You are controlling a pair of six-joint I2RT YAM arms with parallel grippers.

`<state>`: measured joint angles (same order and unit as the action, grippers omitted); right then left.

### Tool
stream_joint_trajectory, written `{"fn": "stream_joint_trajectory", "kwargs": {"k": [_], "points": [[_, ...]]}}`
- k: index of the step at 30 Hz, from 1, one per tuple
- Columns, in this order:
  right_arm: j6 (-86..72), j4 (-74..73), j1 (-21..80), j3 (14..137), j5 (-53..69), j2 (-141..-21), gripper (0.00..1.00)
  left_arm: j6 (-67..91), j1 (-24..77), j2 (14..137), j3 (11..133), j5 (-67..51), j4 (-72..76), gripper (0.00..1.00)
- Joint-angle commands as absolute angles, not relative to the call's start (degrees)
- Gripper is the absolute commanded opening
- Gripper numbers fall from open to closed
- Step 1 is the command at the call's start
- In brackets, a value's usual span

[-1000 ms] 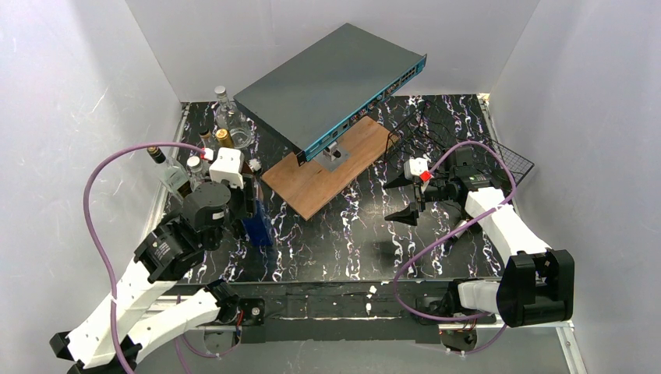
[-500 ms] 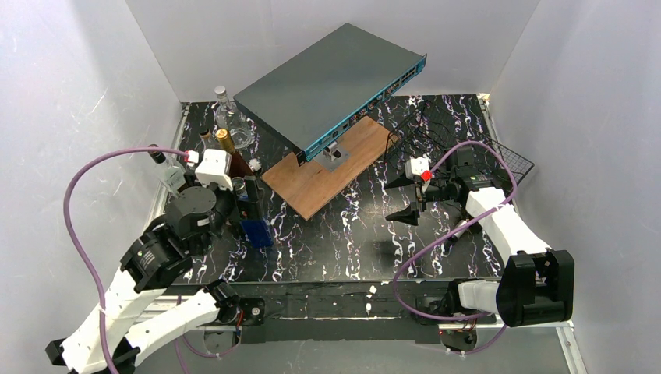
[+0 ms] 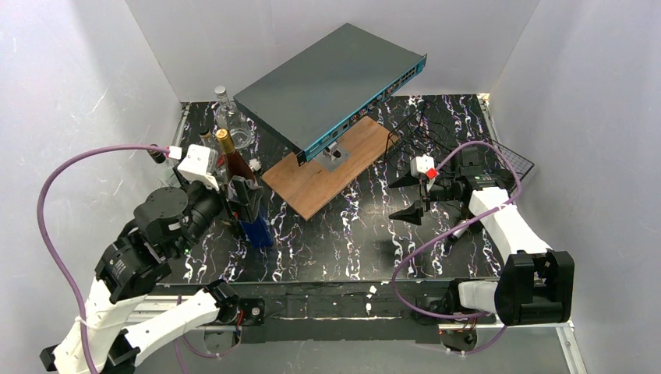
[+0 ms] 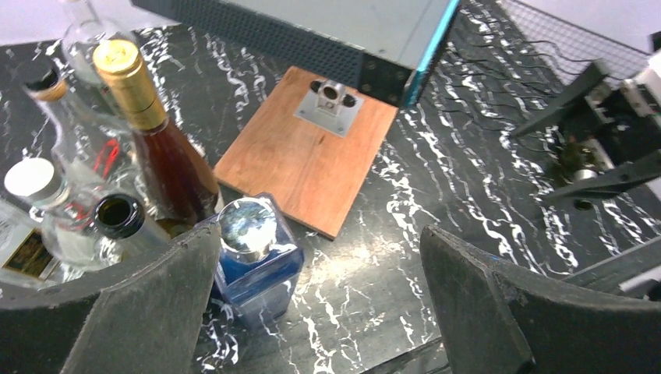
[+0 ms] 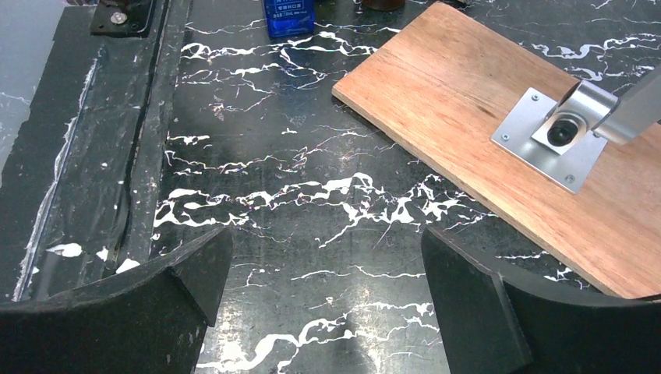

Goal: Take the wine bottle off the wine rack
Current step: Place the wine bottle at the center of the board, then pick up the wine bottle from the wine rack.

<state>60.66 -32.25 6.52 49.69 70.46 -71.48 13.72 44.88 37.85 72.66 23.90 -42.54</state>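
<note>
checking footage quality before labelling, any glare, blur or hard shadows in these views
Left wrist: glare on the silver cap of the blue bottle, near fingers slightly soft. Right wrist: wooden board sharp, evenly lit. Top external: diffuse light off the white walls, only a faint shadow on the table below the right gripper.

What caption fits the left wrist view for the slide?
Open left hand by a blue square bottle, amber gold-capped bottle behind it, wooden board beyond.
</note>
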Motion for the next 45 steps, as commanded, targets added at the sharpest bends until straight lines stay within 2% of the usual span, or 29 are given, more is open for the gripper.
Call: {"fn": "stream_joint_trajectory", "kwargs": {"k": [1,11,16,20,23,29,35,45], "points": [[61.57,-34.02,4.85,49.52,73.19,-70.38,1.00,12.55,44.87,39.43,77.42,16.47,-43.35,0.98],[62.15,-38.52,2.40,52.20,70.72,-69.97,1.00,12.05,44.83,45.50,82.52,1.35,-42.58,0.98],[71.89,-57.00,2.33,62.31,57.63,-68.53,1.00,13.15,44.88,54.92,81.20,-17.91,-34.69,0.98],[65.92,-56.71,2.29,62.46,49.56,-60.36,1.00,13.57,44.83,63.11,77.54,-31.20,-25.06,0.98],[65.70,-60.20,0.69,65.45,43.55,-59.16,1.00,8.53,45.78,66.90,73.94,-37.53,-19.94,0.98],[66.34,-63.43,-3.48,68.03,42.53,-60.23,1.00,1.10,50.24,69.26,68.71,-33.89,-17.37,0.98],[71.73,-69.43,-4.81,70.58,41.46,-63.50,1.00,3.61,51.00,68.25,62.12,-34.00,-10.16,0.98],[85.21,-77.68,-5.71,77.00,30.56,-69.69,1.00,4.84,51.02,67.51,57.69,-30.63,-6.55,0.98]]}}
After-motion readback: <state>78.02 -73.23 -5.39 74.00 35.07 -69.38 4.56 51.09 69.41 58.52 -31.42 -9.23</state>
